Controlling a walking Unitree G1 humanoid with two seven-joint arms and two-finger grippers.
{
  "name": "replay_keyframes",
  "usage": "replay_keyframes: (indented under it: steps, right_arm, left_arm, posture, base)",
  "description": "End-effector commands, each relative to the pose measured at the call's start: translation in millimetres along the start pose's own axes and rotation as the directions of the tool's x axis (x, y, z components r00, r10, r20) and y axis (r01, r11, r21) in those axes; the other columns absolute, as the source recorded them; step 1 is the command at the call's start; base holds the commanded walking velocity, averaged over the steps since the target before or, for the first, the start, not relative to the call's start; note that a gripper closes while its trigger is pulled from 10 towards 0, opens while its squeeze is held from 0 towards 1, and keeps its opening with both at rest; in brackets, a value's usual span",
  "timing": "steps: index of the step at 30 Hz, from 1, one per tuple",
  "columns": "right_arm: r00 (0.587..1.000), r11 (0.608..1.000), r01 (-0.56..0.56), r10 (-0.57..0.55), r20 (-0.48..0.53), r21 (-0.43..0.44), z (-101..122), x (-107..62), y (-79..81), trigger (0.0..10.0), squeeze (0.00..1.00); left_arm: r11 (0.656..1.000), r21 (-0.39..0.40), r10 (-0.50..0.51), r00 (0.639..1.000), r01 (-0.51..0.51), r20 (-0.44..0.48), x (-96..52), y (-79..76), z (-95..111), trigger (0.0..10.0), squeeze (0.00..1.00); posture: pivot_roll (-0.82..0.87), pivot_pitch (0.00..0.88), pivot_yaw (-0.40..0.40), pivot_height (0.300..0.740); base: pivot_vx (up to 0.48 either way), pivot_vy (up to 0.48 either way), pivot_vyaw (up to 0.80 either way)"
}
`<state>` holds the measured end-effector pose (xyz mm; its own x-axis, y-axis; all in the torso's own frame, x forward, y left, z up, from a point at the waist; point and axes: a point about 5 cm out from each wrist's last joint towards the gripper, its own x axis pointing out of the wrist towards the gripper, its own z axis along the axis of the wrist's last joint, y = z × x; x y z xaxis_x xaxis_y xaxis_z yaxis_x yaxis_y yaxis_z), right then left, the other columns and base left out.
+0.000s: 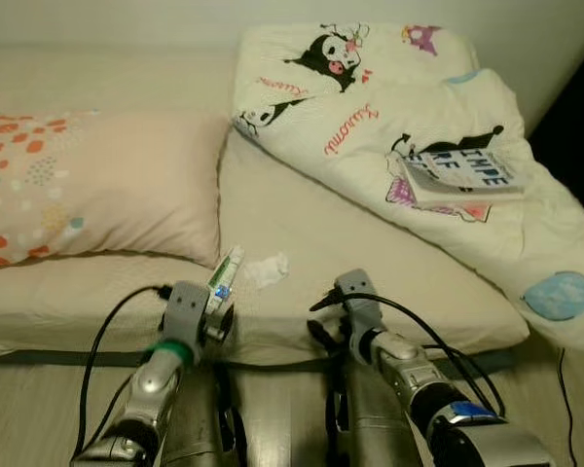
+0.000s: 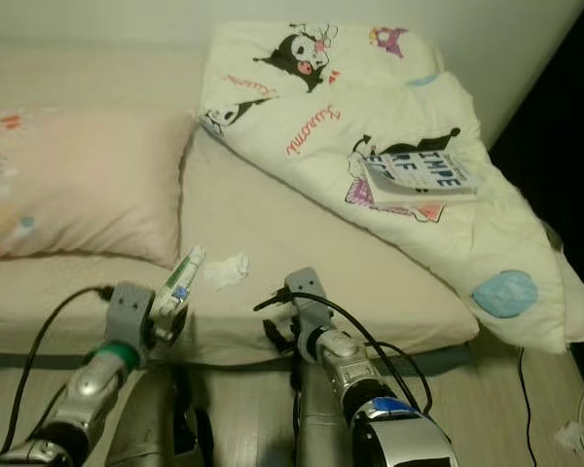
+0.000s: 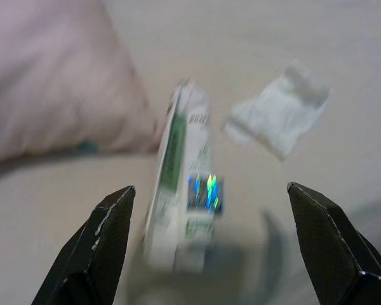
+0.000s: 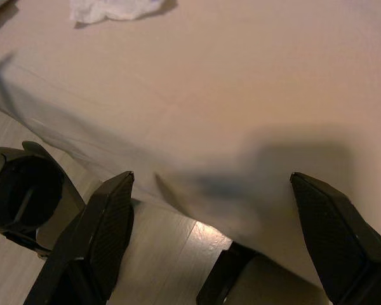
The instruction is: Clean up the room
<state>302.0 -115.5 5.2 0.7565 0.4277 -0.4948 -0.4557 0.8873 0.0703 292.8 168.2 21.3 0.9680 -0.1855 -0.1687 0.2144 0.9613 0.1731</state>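
A white box (image 1: 226,273) with a green stripe is lying on the bare mattress (image 1: 370,253), near its front edge and just below the corner of the pillow (image 1: 97,185). The left gripper (image 3: 209,241) is hovering just short of it with its black fingers (image 3: 98,244) spread wide, nothing between them. The left wrist view is adding what the head views are not giving: a shiny holographic patch and a barcode at separate places along the box's long side, though blurred. A crumpled white tissue (image 1: 266,269) is sitting just beside the box, farther from the pillow.

The right gripper (image 4: 209,248) is hanging at the mattress's front edge, its fingers also parted and empty; its wrist view is showing the smooth sheet dropping to pale floorboards (image 4: 159,254).

The pillow is looking soft and plump, cream with orange and teal dots. A puffy quilt (image 1: 399,136) printed with cartoon figures is lying bunched across the far side of the mattress from the pillow, and a thick paperback book (image 1: 462,175) with bold lettering is resting on top of it.
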Motion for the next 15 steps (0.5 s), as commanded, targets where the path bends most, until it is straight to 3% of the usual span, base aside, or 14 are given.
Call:
replay_keyframes:
  steps: [1, 7, 10, 15]
  right_arm:
    - [1.000, 1.000, -0.003, 0.003, 0.015, 0.028, -2.0, -0.5, 1.7, 10.0, 0.00]
    - [0.998, 0.999, -0.016, 0.014, 0.059, 0.038, 5.3, 1.3, 5.1, 10.0, 0.00]
    - [0.998, 0.999, -0.021, 0.019, 0.066, 0.031, 7.3, 1.7, 5.5, 10.0, 0.00]
    - [0.990, 1.000, -0.016, 0.013, 0.141, 0.020, 27.3, -0.3, -6.7, 10.0, 0.00]
  left_arm:
    - [1.000, 0.010, -0.020, 1.000, 0.020, 0.001, 0.9, -3.9, 0.6, 10.0, 0.00]
    - [0.999, 0.017, -0.036, 0.999, 0.036, 0.014, 10.0, -15.6, 9.3, 10.0, 0.00]
    - [0.996, 0.086, -0.032, 0.999, 0.035, -0.030, 9.6, -17.3, 4.5, 10.0, 0.00]
    - [0.997, 0.070, 0.027, 0.997, -0.022, -0.076, 10.4, -13.0, 0.5, 10.0, 0.00]
  posture:
    - [-0.16, 0.207, 0.047, 0.605]
    - [-0.18, 0.242, 0.053, 0.605]
    - [-0.20, 0.252, 0.051, 0.605]
    - [-0.25, 0.298, 0.044, 0.605]
  base:
    - [0.000, 0.000, 0.00]
    - [0.000, 0.000, 0.00]
    - [0.000, 0.000, 0.00]
    - [0.000, 0.000, 0.00]
